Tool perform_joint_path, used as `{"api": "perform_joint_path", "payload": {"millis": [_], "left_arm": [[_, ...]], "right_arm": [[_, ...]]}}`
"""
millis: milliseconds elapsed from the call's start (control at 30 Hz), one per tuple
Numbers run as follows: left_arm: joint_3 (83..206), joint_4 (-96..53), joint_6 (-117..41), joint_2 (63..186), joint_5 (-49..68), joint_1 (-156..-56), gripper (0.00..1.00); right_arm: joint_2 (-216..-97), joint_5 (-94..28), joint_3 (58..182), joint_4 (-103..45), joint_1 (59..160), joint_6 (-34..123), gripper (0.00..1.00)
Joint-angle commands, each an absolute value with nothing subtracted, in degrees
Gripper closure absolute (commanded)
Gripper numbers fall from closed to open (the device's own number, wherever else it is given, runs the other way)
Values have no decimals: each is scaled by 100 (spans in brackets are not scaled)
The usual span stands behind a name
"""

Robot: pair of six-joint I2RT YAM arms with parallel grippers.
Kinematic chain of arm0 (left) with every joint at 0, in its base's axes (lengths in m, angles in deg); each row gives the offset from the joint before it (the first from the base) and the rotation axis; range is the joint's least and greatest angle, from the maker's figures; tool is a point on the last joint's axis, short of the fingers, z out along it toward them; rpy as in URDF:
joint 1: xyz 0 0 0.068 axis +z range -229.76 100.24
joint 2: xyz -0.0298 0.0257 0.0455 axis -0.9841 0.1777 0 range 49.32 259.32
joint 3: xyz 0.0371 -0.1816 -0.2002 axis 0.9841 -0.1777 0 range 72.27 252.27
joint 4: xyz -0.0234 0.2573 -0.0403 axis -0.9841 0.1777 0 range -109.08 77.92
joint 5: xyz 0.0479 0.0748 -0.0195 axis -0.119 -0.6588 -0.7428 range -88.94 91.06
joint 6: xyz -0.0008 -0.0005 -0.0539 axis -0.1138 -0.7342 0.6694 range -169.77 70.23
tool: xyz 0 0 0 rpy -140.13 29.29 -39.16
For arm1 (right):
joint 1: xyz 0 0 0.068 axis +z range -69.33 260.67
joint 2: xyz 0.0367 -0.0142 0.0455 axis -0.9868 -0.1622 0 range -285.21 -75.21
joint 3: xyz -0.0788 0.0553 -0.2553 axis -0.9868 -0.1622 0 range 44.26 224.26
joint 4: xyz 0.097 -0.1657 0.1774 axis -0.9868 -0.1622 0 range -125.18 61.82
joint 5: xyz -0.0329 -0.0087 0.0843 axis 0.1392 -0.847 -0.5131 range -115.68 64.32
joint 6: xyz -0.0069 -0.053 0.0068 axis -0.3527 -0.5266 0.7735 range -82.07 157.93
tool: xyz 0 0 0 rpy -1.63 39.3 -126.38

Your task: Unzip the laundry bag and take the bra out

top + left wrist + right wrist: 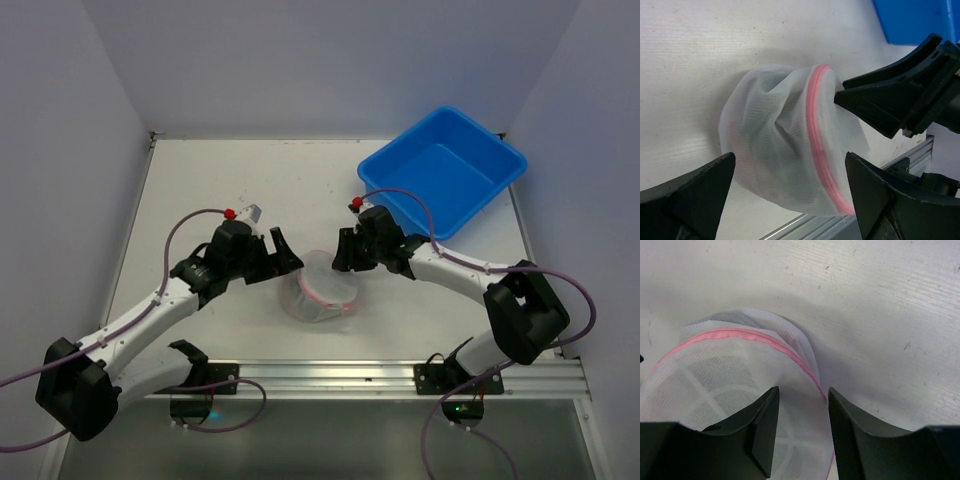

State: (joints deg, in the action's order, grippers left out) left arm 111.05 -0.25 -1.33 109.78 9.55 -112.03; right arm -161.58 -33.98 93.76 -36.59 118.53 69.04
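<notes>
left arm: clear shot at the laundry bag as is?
Probably yes. The left gripper is open wide and the laundry bag lies just ahead of it with nothing between; the right gripper sits at the far rim.

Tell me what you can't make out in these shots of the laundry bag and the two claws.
- Bra: not visible in any view; the cloudy mesh of the laundry bag hides whatever is inside.
- Zipper pull: not seen; in the left wrist view the left claw covers part of the pink trim.
- Right claw's grip: the right wrist view shows mesh between its fingers, not whether they pinch it.
</notes>
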Motion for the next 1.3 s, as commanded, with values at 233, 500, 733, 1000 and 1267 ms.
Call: {"api": "perform_joint_path", "payload": {"millis": [233, 500, 733, 1000, 1267], "left_arm": [[11006, 17, 911, 10540, 1469, -11474, 9], [11076, -317, 1254, 11285, 1127, -12142, 22], [11366, -597, 1236, 11585, 300, -12116, 84], [11718, -984, 1499, 12068, -439, -12046, 99], [11771, -1231, 1702, 12288, -369, -11931, 100]], "right_arm": [[-16055, -3254, 9594, -3451, 11881, 6957, 54], [-15968, -3184, 9577, -3424, 11890, 7010, 54], [-14592, -2745, 9410, -4214, 11890, 6755, 50], [-13006, -3086, 9217, -4752, 12100, 6755, 51], [-13136, -3552, 8935, -4462, 12557, 6851, 53]]}}
